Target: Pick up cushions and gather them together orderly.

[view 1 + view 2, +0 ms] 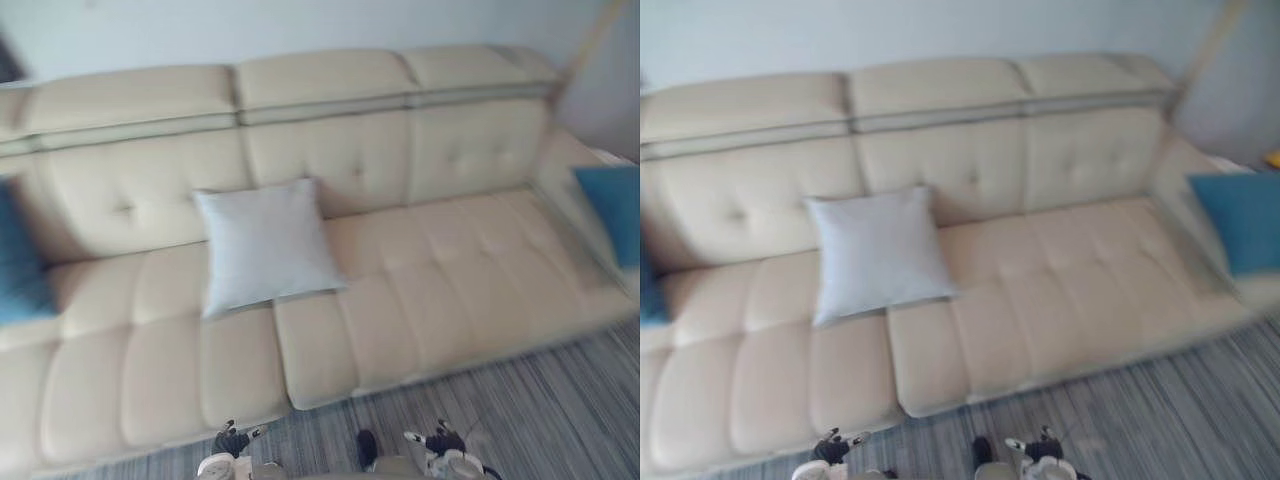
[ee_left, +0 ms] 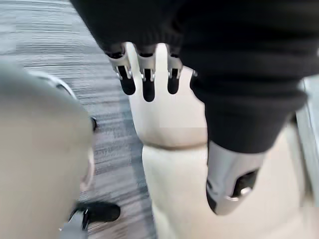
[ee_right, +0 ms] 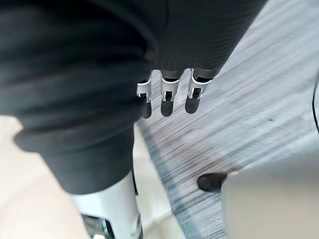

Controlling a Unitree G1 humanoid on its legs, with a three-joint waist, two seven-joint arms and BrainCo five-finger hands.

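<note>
1. Sofa (image 1: 450, 270): a long cream tufted sofa is spread across the head views. All three cushions are carried on it.
2. Striped carpet (image 1: 520, 410): this is shown toward 6 o'clock, in front of the sofa.
3. Grey cushion (image 1: 265, 245): it is propped near the centre, slightly toward 9 o'clock, with its back against the backrest and its lower edge on the seat. It is judged light, soft and easily squashed, not fragile. Sagging is to be expected if it is lifted by one corner. A hold along an edge, or a squeeze across both side edges, is judged steadier.
4. Right blue cushion (image 1: 612, 210): it is set at 3 o'clock by the armrest, well apart from the grey one.
5. Left blue cushion (image 1: 18, 260): it is set at 9 o'clock and cut by the frame edge, also well apart. Like handling is presumed for both.
6. Left hand (image 2: 147, 74) and right hand (image 3: 167, 97): both are hung low at 6 o'clock. The fingers (image 2: 126, 79) of each are straight and relaxed, and nothing is held.
</note>
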